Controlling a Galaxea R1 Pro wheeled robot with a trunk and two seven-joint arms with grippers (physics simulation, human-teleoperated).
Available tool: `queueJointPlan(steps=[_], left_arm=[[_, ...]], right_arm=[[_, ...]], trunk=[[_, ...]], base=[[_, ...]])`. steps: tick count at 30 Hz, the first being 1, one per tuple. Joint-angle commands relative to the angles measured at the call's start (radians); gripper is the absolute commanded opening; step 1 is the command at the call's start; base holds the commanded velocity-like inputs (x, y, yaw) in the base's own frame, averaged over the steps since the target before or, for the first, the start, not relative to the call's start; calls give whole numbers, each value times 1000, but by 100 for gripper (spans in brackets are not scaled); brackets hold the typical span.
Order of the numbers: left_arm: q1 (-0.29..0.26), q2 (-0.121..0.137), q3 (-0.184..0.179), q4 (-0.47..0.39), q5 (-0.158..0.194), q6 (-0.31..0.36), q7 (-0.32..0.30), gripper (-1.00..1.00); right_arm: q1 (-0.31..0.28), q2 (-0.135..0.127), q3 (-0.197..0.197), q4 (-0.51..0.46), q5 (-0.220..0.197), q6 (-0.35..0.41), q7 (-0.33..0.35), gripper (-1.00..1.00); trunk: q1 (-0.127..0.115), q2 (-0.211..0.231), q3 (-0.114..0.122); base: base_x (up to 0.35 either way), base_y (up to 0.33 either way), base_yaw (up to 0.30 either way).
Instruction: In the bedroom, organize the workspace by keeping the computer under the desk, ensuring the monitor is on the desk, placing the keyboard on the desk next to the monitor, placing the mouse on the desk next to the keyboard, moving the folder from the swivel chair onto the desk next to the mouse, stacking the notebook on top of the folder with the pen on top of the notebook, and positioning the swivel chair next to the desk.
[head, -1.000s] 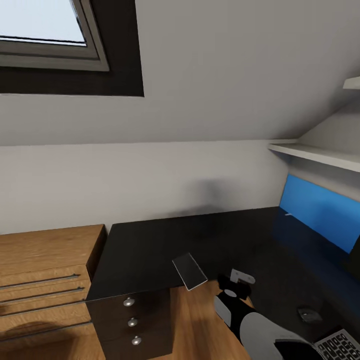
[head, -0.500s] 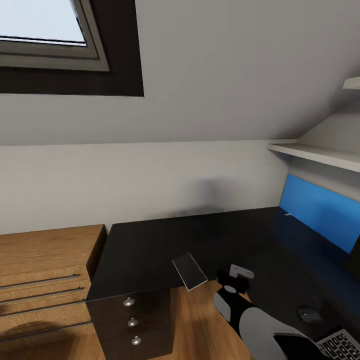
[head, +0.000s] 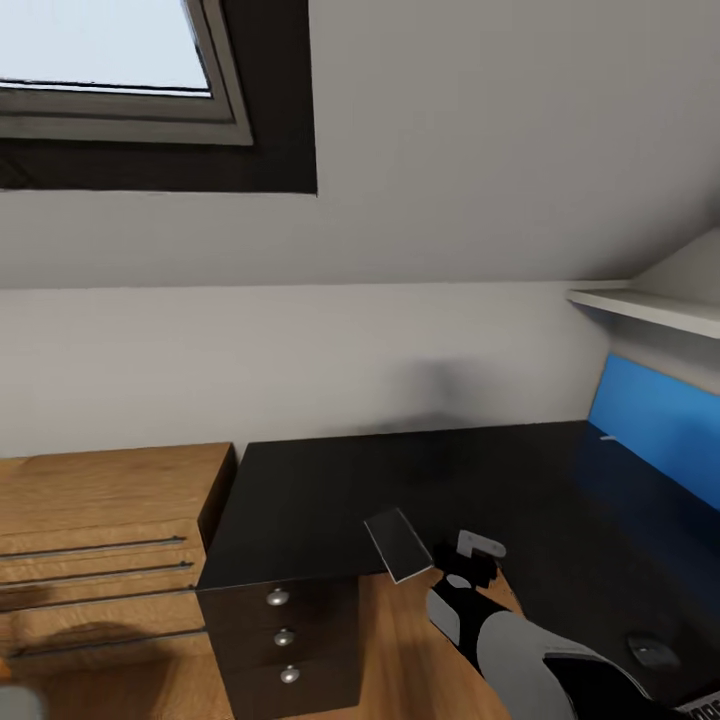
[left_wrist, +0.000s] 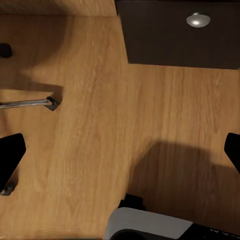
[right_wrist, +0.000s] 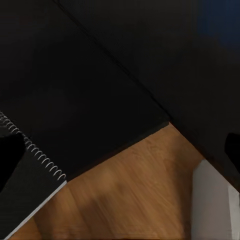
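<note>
Step in hand (judged): take the notebook with the right hand.

- Right hand (head: 470, 565): at the end of the forearm, low over the front edge of the worktop (head: 330, 490), just beside the notebook (head: 400, 543) and not touching it. In the right wrist view its fingertips (right_wrist: 10, 155) sit far apart at the frame's two sides with nothing between them, so it is spread wide.
- Notebook: dark, spiral-bound, lying flat at the worktop's inner corner, one end hanging out over the wood floor (head: 400, 640).
- Left hand (left_wrist: 120, 152): also spread and empty, hanging low over the floor near the drawer unit (head: 285, 637).
- Mouse (head: 650, 650): on the worktop, well apart from the notebook.
- Farther back: a thin pale stick, probably the pen (head: 603, 437), lies at the foot of the blue wall panel (head: 655, 420).

How to do it well: use the overhang. Bring one finger under the free end and one over it, and close on the cover near the spiral edge. The book is thin, so a grip at a corner would likely let it droop or twist. Approach level and lift straight up, without dragging it off the edge.
</note>
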Motion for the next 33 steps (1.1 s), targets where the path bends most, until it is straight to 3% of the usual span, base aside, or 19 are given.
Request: queueJointPlan(steps=[1,21,33], left_arm=[[0,-1,4,-1,-4,-2,0,100],[0,-1,3,-1,-4,-2,0,100],[0,-1,3,0,-4,-1,0,100]], right_arm=[[-1,0,-5,7,-4,-10,7,100],[2,0,-1,11,2,-15,62,100],[3,0,0,44,126,-56,67,100]], trunk=[[0,-1,-1],[0,-1,-1],[0,-1,-1]], base=[[0,0,272],[0,0,277],[0,0,278]])
